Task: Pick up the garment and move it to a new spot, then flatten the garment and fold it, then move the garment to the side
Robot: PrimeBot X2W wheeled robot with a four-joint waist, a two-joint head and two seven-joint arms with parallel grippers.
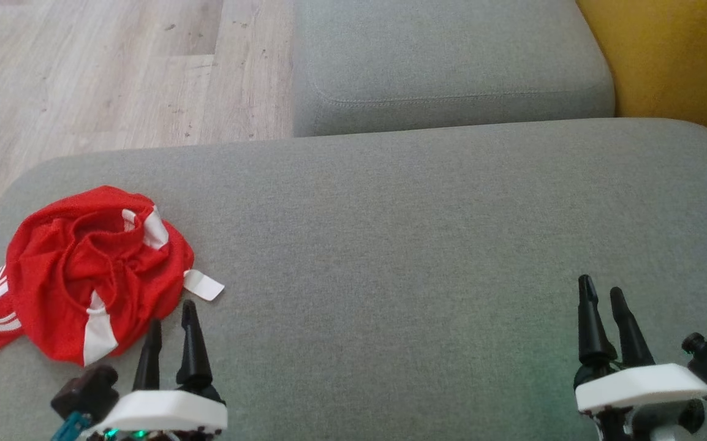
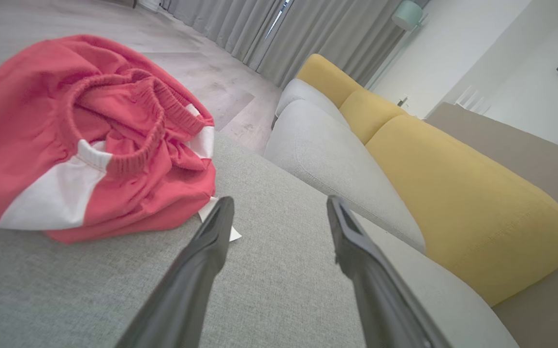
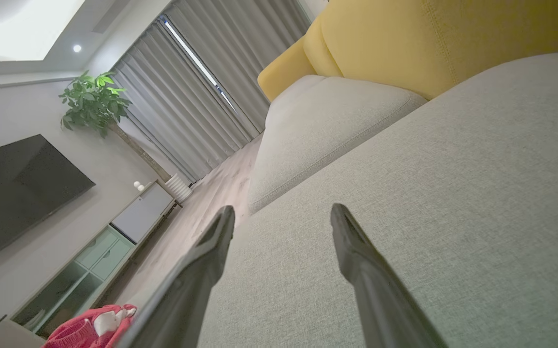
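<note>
Head view: the garment [image 1: 93,269] lies at about 8 o'clock on the grey sofa seat [image 1: 421,245], near its left edge. It is a crumpled heap of red mesh-like cloth with white panels. Its long axis runs roughly from 8 to 2 o'clock, with a white-striped end trailing off the picture at 8 and a small white tag [image 1: 203,285] sticking out toward 3. The seat is a coarse woven fabric with rounded corners; pale wood-grain floor [image 1: 114,73] shows at 11 o'clock. The left gripper [image 1: 173,315] sits at 7 o'clock, just beside the heap's lower edge. The right gripper [image 1: 601,288] is at 5 o'clock, well apart from the heap.

Left wrist view: the left gripper's fingers [image 2: 211,251] stand spread wide, holding nothing. The garment [image 2: 80,135] fills 10 o'clock – its gathered elastic waistband [image 2: 148,140] curls open on top. A smooth yellow backrest [image 2: 453,193] bulges at 3 o'clock.

Right wrist view: the right gripper [image 3: 281,210] is spread wide over bare seat, holding nothing. A bit of the garment [image 3: 90,328] shows at 7 o'clock, and grey pleated curtains [image 3: 187,106] hang at 11.
</note>
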